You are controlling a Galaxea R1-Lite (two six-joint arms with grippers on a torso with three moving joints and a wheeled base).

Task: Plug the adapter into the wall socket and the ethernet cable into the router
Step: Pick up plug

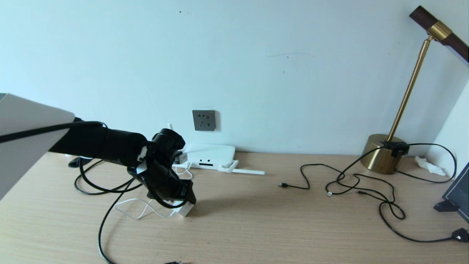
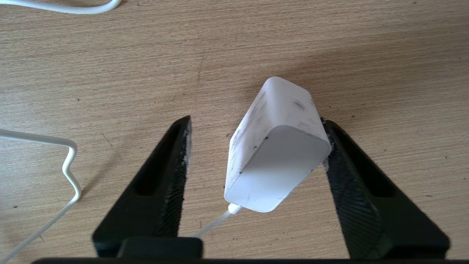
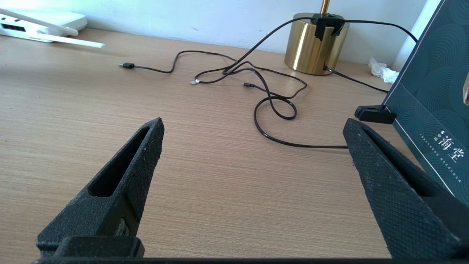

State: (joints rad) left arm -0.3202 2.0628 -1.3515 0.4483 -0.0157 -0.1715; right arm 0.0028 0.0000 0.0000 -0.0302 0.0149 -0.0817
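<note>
Left pincer [image 2: 256, 146] stands apart around the adapter [image 2: 276, 146], which lies tilted on the table [image 2: 110, 73] in front of the router [image 1: 210, 154]; one finger touches it. You should square up before closing. Right pincer [image 3: 253, 132] parked, apart, empty.

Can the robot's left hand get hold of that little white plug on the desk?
Probably yes. The left hand is open right over the adapter, which lies between its fingers on the desk. One finger touches it, the other stands clear, and nothing blocks the gap.
</note>
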